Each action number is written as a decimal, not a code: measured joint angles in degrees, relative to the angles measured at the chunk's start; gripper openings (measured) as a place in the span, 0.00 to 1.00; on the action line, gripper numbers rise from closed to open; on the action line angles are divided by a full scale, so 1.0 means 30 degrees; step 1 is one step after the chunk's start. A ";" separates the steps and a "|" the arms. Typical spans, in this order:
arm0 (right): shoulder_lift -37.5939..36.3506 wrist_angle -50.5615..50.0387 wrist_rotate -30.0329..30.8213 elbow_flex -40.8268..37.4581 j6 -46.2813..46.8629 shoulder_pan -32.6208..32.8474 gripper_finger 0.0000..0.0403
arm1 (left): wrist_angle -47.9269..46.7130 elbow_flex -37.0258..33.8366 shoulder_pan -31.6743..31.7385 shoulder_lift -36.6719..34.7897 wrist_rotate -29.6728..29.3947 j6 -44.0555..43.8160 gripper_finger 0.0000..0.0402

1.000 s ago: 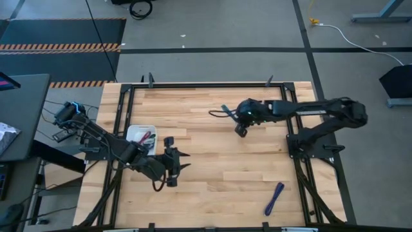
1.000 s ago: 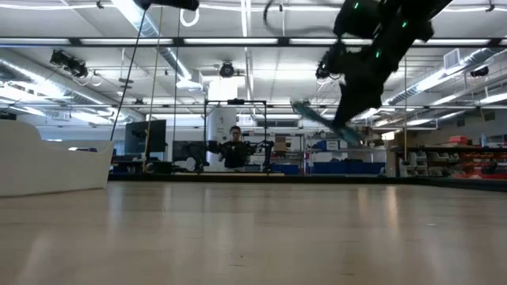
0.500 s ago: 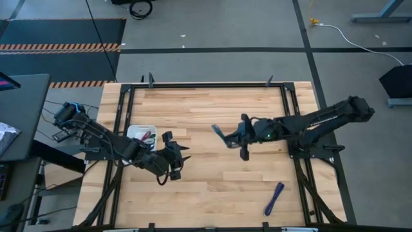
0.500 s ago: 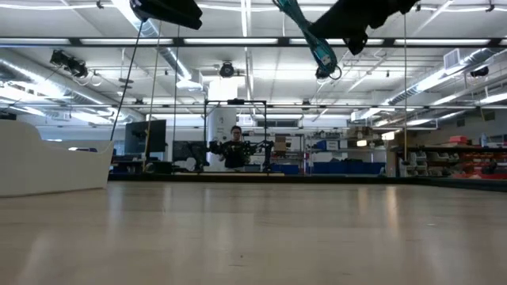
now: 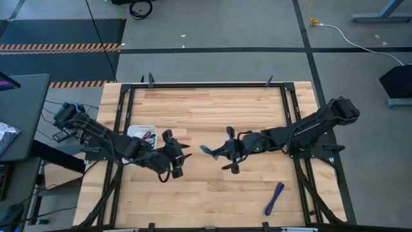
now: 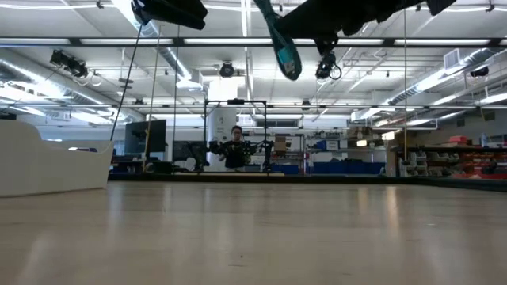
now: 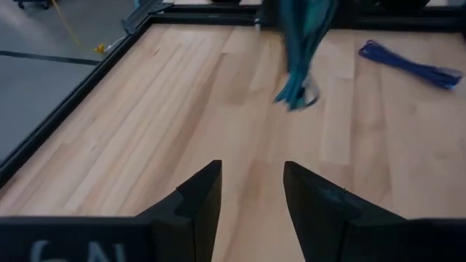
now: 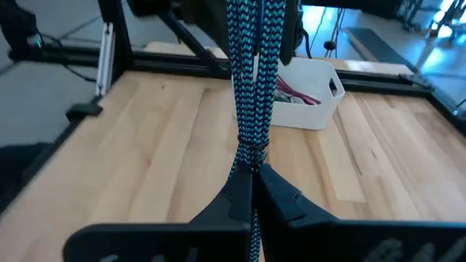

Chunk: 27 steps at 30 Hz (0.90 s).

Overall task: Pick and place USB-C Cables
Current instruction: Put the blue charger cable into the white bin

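USB-C cables are in three places. One teal cable [image 5: 207, 151] hangs in the air over the middle of the table, held by the right gripper [image 5: 226, 150], whose jaws are pressed together on the end of the bundle; in the right wrist view the braided teal cable [image 8: 251, 87] goes straight out from between the closed fingers [image 8: 237, 195]. In the low view the same cable [image 6: 283, 43] hangs high above the wood and touches nothing. The left gripper [image 5: 178, 156] is just beside it, on the side of the white tray, and its jaws stand apart with nothing between them; in the left wrist view the two dark fingers [image 7: 196, 200] frame bare wood, and the teal cable [image 7: 300, 51] hangs a little in front of them. The two grippers face each other with only a narrow gap between them. A blue cable [image 5: 275, 198] lies flat alone near the front right corner of the table [image 5: 212, 109], close to the black frame rail on that side and well apart from both arms. The white tray [image 5: 134, 132] stands near the left edge of the table, and dark red cable [image 8: 293, 92] shows inside it. The far half of the table and the middle of the front part are bare wood.
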 joint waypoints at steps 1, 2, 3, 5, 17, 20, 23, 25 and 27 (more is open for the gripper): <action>0.0264 0.0257 0.0000 0.0000 -0.0368 0.0008 0.02 | 0.0173 0.0000 -0.0097 0.0001 0.0007 0.0007 0.39; 0.0503 0.0496 0.0000 0.0000 -0.0716 0.0022 0.02 | 0.0322 0.0000 -0.0228 0.0004 0.0000 0.0015 0.39; 0.0736 0.0843 -0.0006 0.0000 -0.0996 0.0035 0.02 | 0.0409 -0.0004 -0.0366 0.0022 0.0000 0.0015 0.39; 0.1135 0.1559 -0.0076 0.0000 -0.1428 0.0036 0.02 | 0.0852 0.0000 -0.0543 0.0413 -0.0022 0.0295 0.40; 0.2366 0.3713 -0.1774 0.0011 -0.2075 0.0036 0.02 | 0.4413 -0.0015 -0.0025 0.2418 0.0098 0.2040 0.59; 0.2464 0.3730 -0.2077 0.0007 -0.2354 0.0036 0.02 | 0.4862 -0.0021 0.0018 0.2426 0.0153 0.2160 0.64; 0.2471 0.3724 -0.2113 0.0007 -0.2354 0.0036 0.02 | 0.5734 -0.0022 -0.0127 0.2426 0.0146 0.2959 0.67; 0.2471 0.3710 -0.2106 0.0007 -0.2354 0.0029 0.02 | 0.6602 -0.0022 -0.0278 0.2426 0.0143 0.3415 0.67; 0.2471 0.3722 -0.2119 0.0007 -0.2354 0.0036 0.02 | 0.7420 -0.0022 -0.0475 0.2426 0.0304 0.3916 0.67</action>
